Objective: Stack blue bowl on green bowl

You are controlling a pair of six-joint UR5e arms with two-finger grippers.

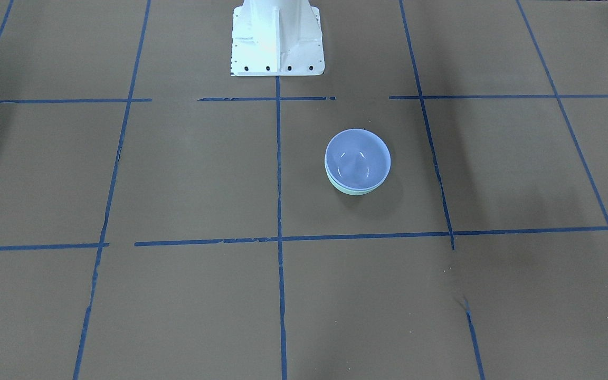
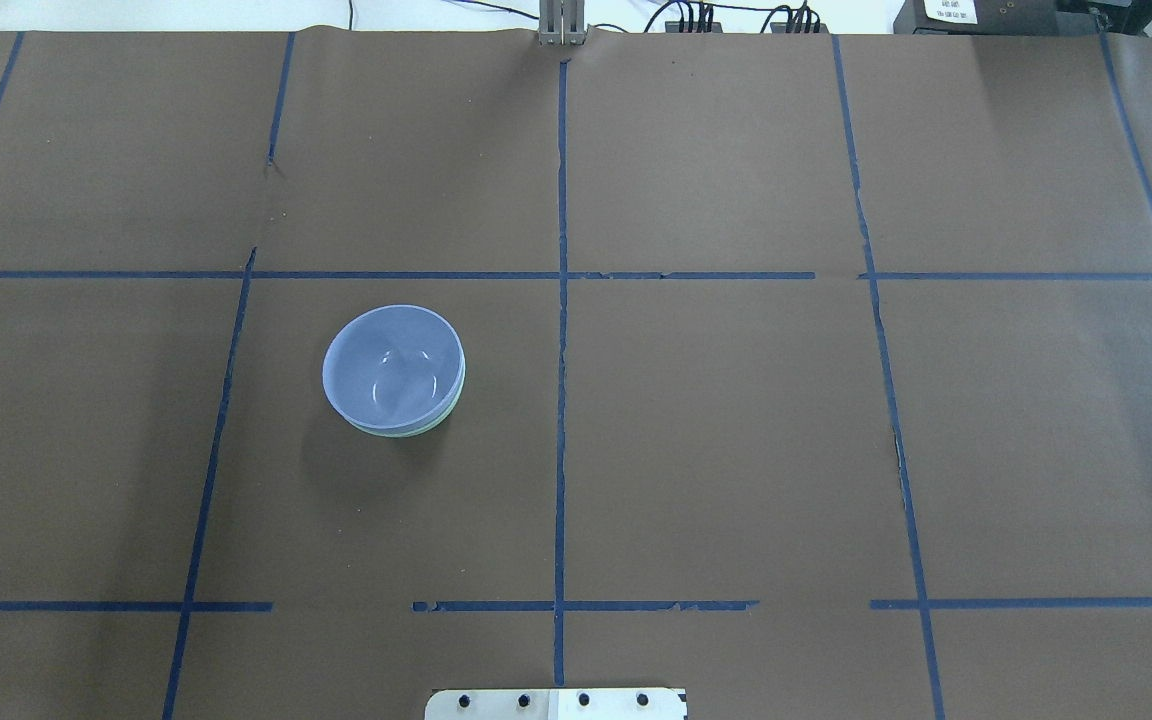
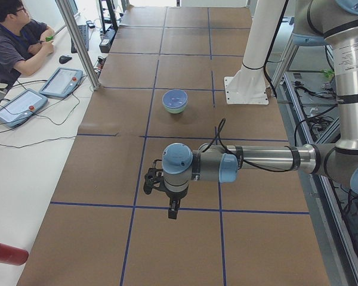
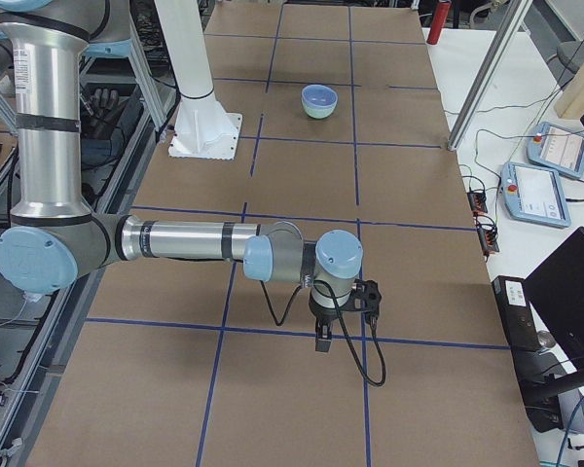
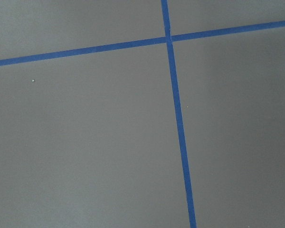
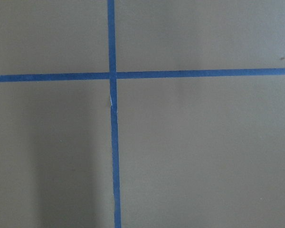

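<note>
The blue bowl [image 1: 357, 158] is smooth and glossy, with pale highlights gleaming on its inside. What shows of the green bowl [image 1: 357, 192] has the same slick shine. The table is covered in matt brown paper [image 2: 736, 450], dull and smooth, specked in a few spots. The blue tape [image 2: 561, 400] on it is matt too, its edges ragged here and there. The white pedestal [image 1: 277, 37] looks like glossy painted metal. The left arm [image 3: 268, 158] is satiny silver metal with smooth pale-blue joint caps [image 3: 178, 156].

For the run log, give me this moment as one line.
stack: glossy periwinkle-blue bowl nested in glossy mint-green bowl | left arm, right arm away from bowls | jaws state: cannot tell | task: looks done
</note>
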